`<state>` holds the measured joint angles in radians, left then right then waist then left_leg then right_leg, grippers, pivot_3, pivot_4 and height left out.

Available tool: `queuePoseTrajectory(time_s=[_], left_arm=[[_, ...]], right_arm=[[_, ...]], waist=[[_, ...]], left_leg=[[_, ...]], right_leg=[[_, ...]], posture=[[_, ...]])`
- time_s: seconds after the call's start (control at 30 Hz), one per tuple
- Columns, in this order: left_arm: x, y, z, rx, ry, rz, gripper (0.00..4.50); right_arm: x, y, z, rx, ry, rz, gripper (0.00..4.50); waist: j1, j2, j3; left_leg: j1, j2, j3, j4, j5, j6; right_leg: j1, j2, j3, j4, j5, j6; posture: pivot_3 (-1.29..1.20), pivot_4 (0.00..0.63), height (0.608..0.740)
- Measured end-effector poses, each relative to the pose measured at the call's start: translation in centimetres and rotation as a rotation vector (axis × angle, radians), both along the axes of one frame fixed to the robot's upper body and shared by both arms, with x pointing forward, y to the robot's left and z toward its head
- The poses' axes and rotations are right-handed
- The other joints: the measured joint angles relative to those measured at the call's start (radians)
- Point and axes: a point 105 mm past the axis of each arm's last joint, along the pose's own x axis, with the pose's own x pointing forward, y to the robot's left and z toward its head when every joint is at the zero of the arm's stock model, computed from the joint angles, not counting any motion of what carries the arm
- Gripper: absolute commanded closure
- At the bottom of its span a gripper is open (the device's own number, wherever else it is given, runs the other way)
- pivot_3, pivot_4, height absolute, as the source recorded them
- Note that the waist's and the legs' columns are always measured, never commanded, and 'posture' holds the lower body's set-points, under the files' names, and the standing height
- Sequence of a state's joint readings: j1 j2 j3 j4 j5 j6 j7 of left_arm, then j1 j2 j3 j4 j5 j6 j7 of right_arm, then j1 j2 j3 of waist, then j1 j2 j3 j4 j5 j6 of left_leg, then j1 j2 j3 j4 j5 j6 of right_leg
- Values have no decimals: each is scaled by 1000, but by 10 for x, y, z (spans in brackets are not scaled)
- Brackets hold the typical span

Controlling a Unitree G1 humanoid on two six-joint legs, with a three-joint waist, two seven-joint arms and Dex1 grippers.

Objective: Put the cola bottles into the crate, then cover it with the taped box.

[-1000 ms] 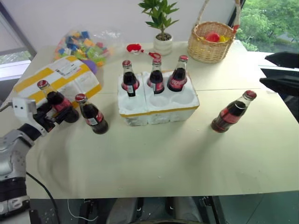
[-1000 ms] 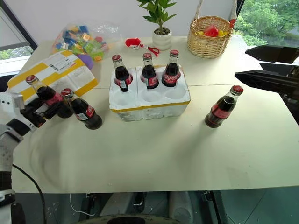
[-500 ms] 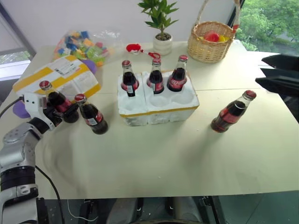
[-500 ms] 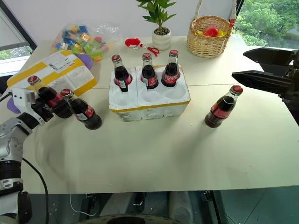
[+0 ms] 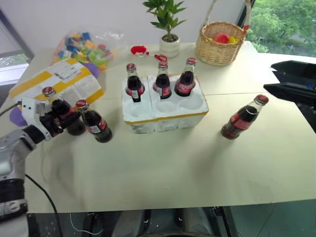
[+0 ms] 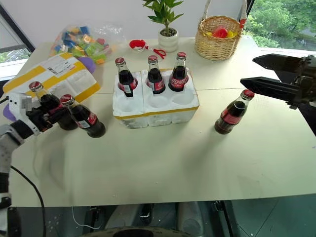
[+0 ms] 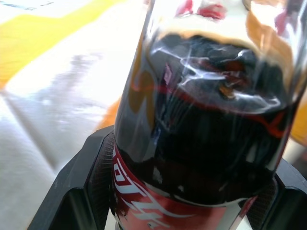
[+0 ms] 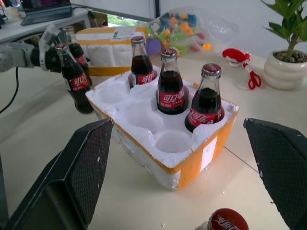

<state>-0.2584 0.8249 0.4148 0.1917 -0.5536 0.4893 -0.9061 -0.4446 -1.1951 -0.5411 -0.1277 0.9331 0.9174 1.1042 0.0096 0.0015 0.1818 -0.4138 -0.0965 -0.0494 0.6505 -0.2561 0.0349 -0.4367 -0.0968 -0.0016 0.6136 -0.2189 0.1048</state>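
Observation:
Three cola bottles point(image 5: 162, 83) stand in the back wells of the crate point(image 5: 168, 118), a white foam tray with a yellow band, at mid-table. At the left, my left gripper point(image 5: 63, 120) is shut on a fourth cola bottle point(image 7: 201, 120), its black fingers point(image 7: 91, 182) pressed against both sides of the glass. A fifth bottle point(image 5: 94, 126) stands just right of it, and a sixth point(image 5: 242, 120) stands alone at the right. The taped box point(image 5: 54, 81) lies behind my left gripper. My right gripper point(image 6: 248, 70) hovers open above the table's right side, pointing towards the crate.
At the back of the table are a wicker basket point(image 5: 220, 44), a potted plant point(image 5: 169, 44), a bag of coloured blocks point(image 5: 86, 47) and a small red object point(image 5: 140, 50). The front half of the table is bare.
My left gripper's fingers have closed in on the bottle at the left. The right gripper has stayed open and hardly moved.

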Motion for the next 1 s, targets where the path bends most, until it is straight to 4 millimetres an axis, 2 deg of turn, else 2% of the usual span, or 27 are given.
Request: queuePoseTrajectory(time_s=[0.1, 0.27, 0.43, 0.53, 0.63, 0.77, 1.0], left_arm=[[-13, -6, 30, 41, 6, -121, 1666], [-17, -18, 92, 90, -77, -252, 1666], [-20, -45, 162, 131, -200, -425, 1666], [-11, -64, 198, 127, -298, -514, 1666], [-1, -77, 206, 118, -300, -581, 1666], [17, -103, 193, 116, -217, -687, 1666], [12, -157, 185, 121, -193, -886, 1666]], right_arm=[[5, -1, -4, 5, 5, -2, 0], [10, -1, -12, 18, 16, 4, 0], [12, -2, -14, 25, 18, -11, 0], [13, -4, -18, 37, 22, -24, 0], [14, -4, -19, 42, 20, -33, 0], [12, -5, -20, 45, 12, -56, 0], [5, -8, -24, 67, 11, -97, 0]], waist=[[2, 0, 0], [5, -1, 0], [1, -1, 1], [3, -1, 1], [2, -1, 1], [2, -3, 2], [3, -5, 4]], left_leg=[[-5, 0, 0, 2, 1, 0], [-6, 0, -1, 3, 1, -1], [-9, -1, -1, 5, 4, -6], [-10, -1, -1, 8, 5, -7], [-10, -1, -1, 11, 5, -5], [-11, -1, -1, 16, 1, 1], [-12, -1, -1, 16, 2, 1]], right_leg=[[-4, 0, 0, 1, 0, 0], [-5, 0, -1, 2, 0, 0], [-7, 1, -2, 3, 1, 0], [-7, 1, -3, 6, 1, 1], [-6, 1, -2, 9, 1, 1], [-7, 1, -2, 12, 1, 1], [-8, 1, -2, 14, 1, 1]], posture=[[0, 150, 732], [0, 150, 732], [0, 150, 732], [0, 150, 732], [0, 150, 732], [0, 150, 732], [0, 150, 732]])
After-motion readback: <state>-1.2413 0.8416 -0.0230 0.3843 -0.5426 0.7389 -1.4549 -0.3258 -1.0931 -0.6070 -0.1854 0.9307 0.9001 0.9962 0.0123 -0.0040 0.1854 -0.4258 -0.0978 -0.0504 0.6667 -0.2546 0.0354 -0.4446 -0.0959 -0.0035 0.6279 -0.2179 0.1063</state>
